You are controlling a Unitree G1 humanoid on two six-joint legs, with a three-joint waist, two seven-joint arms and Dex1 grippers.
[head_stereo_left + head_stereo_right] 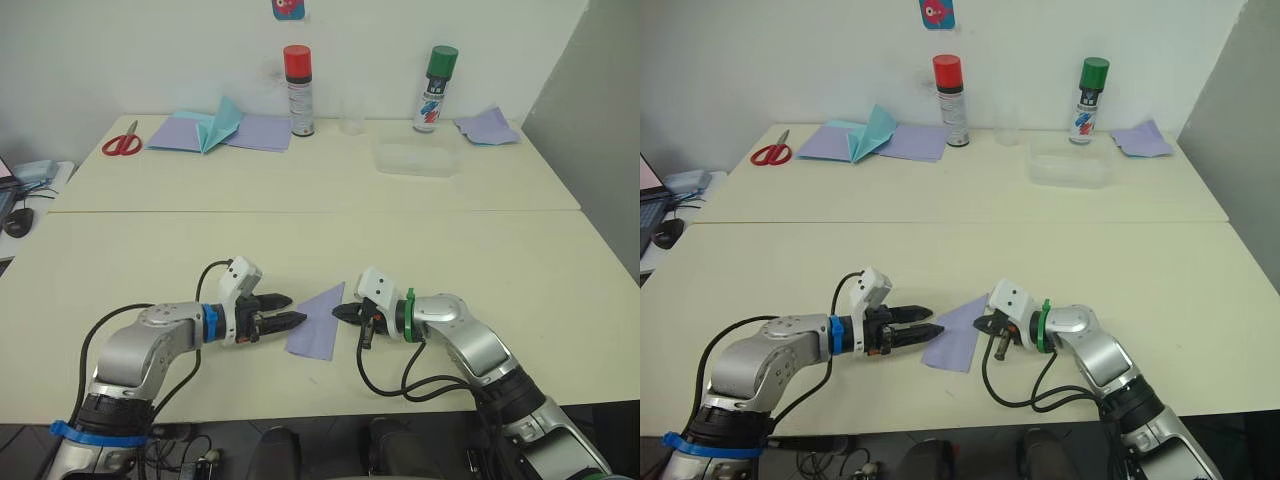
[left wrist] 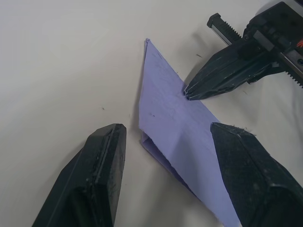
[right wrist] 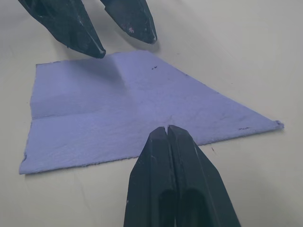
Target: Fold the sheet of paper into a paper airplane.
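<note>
Reaching inward low over the worktop's near edge, the left gripper (image 1: 292, 311) is spread beside the folded sheet of paper (image 1: 318, 323); opposite, the right gripper (image 1: 341, 312), pressed together, touches its long edge.

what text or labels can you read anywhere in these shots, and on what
No text is legible anywhere.
Red-capped spray can: printed label, too small to read.
Green-capped spray can: blue and white label with print, too blurred to read.
Sticker on the wall: blue with a pink figure, cut off by the frame, no letters readable.
Sheet of paper: plain lavender, no print.
</note>
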